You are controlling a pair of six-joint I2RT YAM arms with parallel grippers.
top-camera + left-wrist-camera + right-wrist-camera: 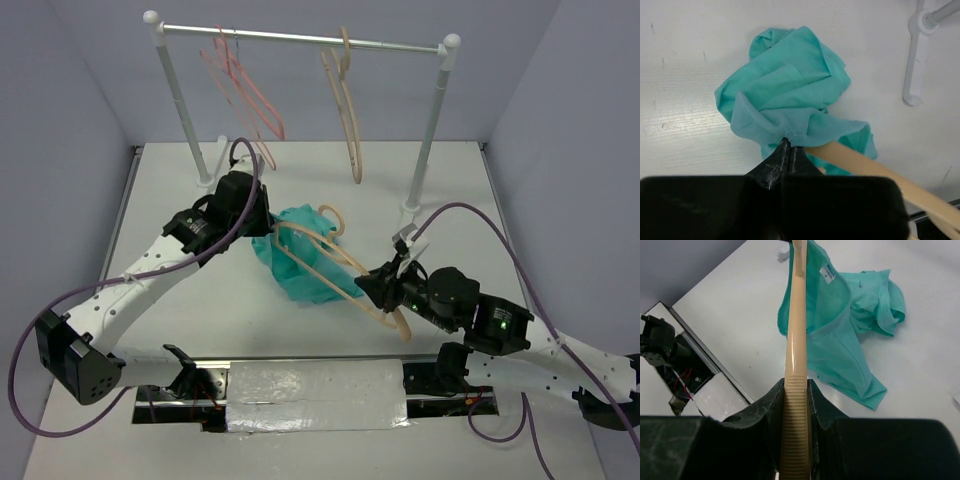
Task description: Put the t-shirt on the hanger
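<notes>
My right claw [368,287] grips the cream hanger [795,340], long axis running up-left into the teal t-shirt [300,272] crumpled mid-frame on the tabletop [200,320]; my left claw [265,228] (the farther one) pinches the cloth's edge.

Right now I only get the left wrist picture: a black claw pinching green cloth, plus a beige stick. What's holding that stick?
Observer: The right claw grips it; it is one arm of the hanger.
Operator: Is the shirt on it?
Observer: Not fully; the t-shirt bunches at the hanger's far end, the rest crumpled on the table.
Operator: Other hangers?
Observer: Pink hangers and a tan hanger hang on the rack.
</notes>
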